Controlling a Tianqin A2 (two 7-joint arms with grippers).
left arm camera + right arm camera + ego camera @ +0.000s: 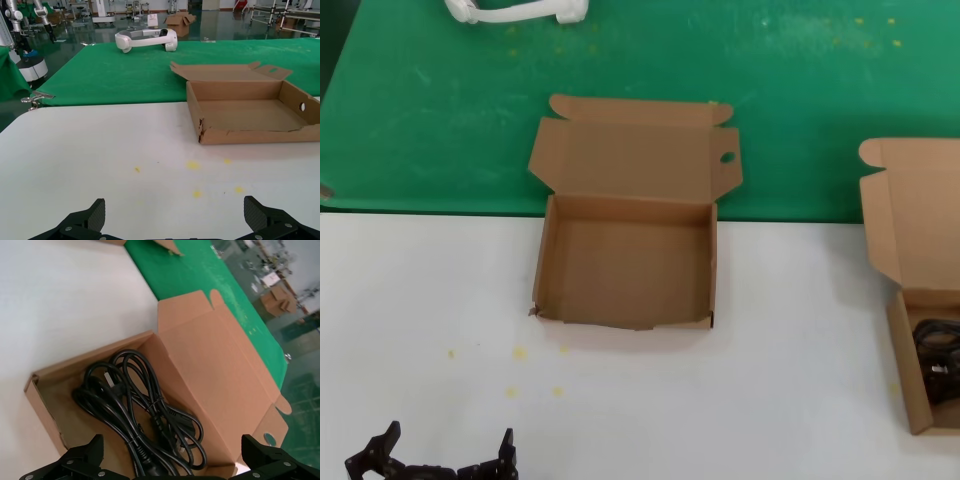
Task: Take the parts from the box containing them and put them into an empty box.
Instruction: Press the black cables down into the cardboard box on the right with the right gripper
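Head view gives you the layout: the empty shallow brown cardboard mailer box sits at mid-table, straddling the edge where the white tabletop meets the green mat, its lid laid back and a small round hole in the lid's right side flap. Your left gripper rests low at the near left edge of the table, well apart from that box, its black fingers spread wide with nothing between them.

Far to the right, partly cut off by the frame, you find the second brown cardboard box with the tall lid standing up behind it. Right wrist view shows its contents: slim black coiled cables lying loosely bundled on the box floor. Your right gripper hangs just above that open box, fingers spread apart, not touching the cables.

A white headset-like device lies at the far edge of the green mat.
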